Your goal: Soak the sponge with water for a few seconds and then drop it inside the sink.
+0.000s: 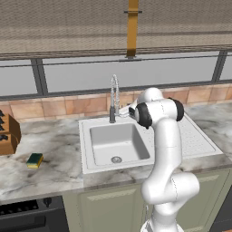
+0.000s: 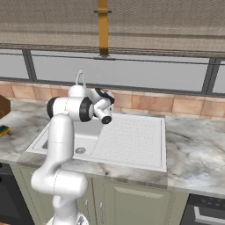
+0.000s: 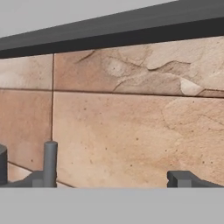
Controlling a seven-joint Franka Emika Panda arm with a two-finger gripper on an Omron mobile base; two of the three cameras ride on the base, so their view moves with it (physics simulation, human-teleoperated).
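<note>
Left base view puts the sponge (image 1: 35, 160) on the marble tabletop (image 1: 54, 149), well left of the sink (image 1: 118, 144) and near the knife block (image 1: 8, 133). My gripper (image 3: 114, 179) sits far off to its right, up by the faucet (image 1: 113, 102), facing the tan wall tiles (image 3: 131, 131). I see the jaws spread wide, holding nothing.

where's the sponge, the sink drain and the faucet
sponge (image 1: 35, 160), left base view, its yellow and green top, on the counter left of the sink
sink drain (image 1: 116, 159), left base view, round metal ring
faucet (image 1: 113, 97), left base view, mid neck
</note>
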